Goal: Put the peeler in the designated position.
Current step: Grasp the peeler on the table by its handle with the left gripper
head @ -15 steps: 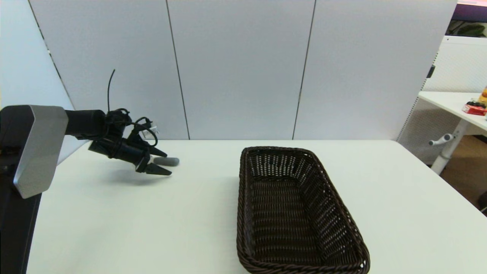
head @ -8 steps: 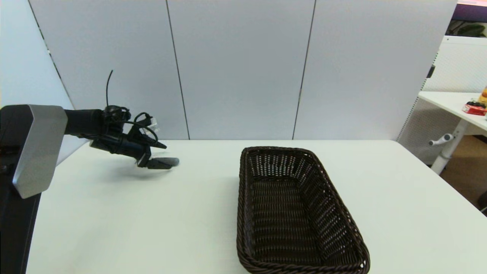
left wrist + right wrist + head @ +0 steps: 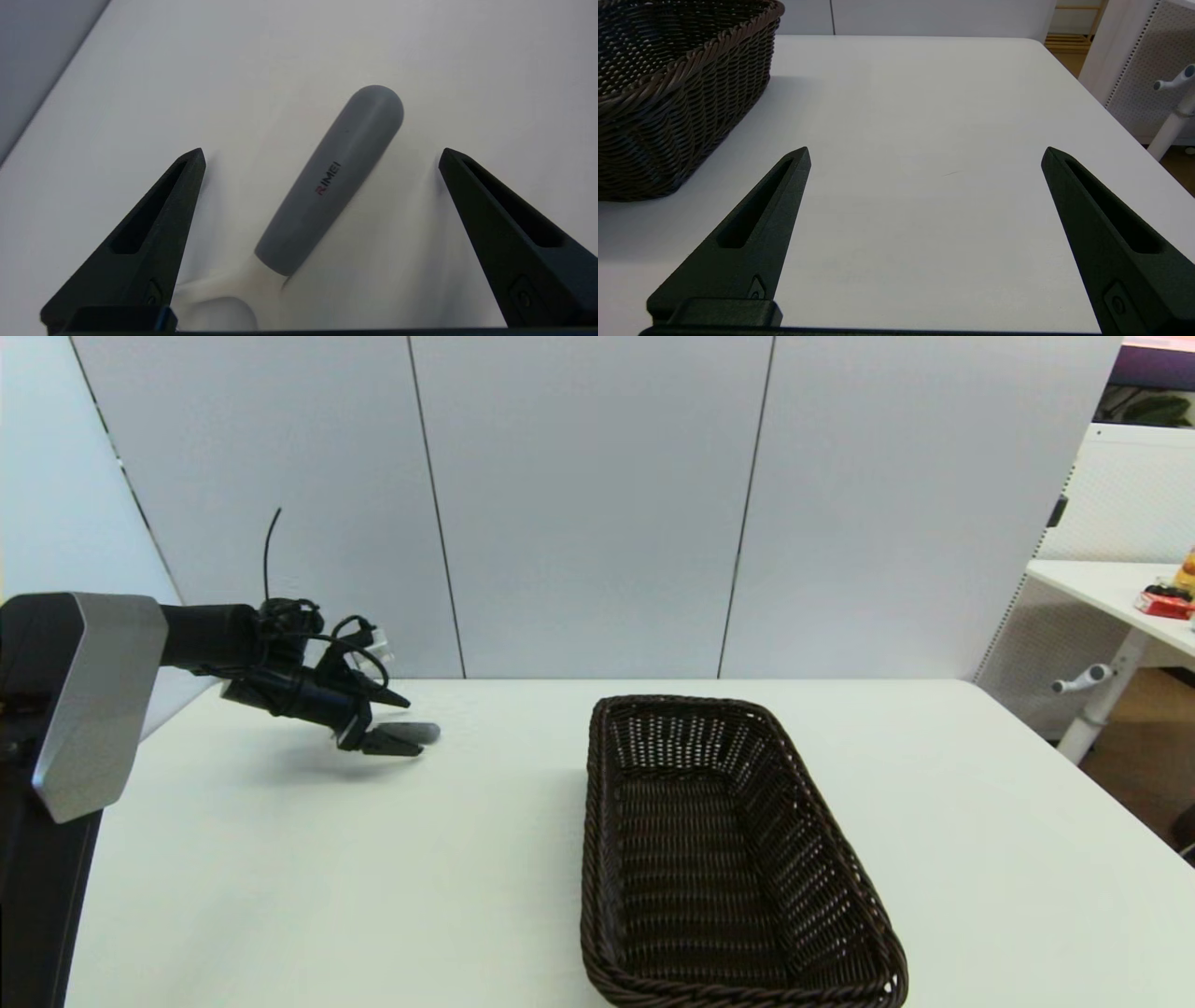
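Grey-handled, the peeler (image 3: 330,179) is straddled — not touched — by the spread fingers of the left gripper (image 3: 397,723) near the table's (image 3: 373,877) far left corner; the right gripper (image 3: 924,156) is spread too, beside the basket (image 3: 738,933).

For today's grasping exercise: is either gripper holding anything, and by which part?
Nothing is held. The left gripper is open, straddling the peeler handle without touching it; the right gripper is open over bare table.

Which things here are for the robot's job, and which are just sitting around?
For the job:
- small grey-handled peeler, lying on the white table
- open left gripper straddling it
- long dark brown wicker basket, likely the goal

Just there:
- open right gripper, idle
- neighbouring white desk
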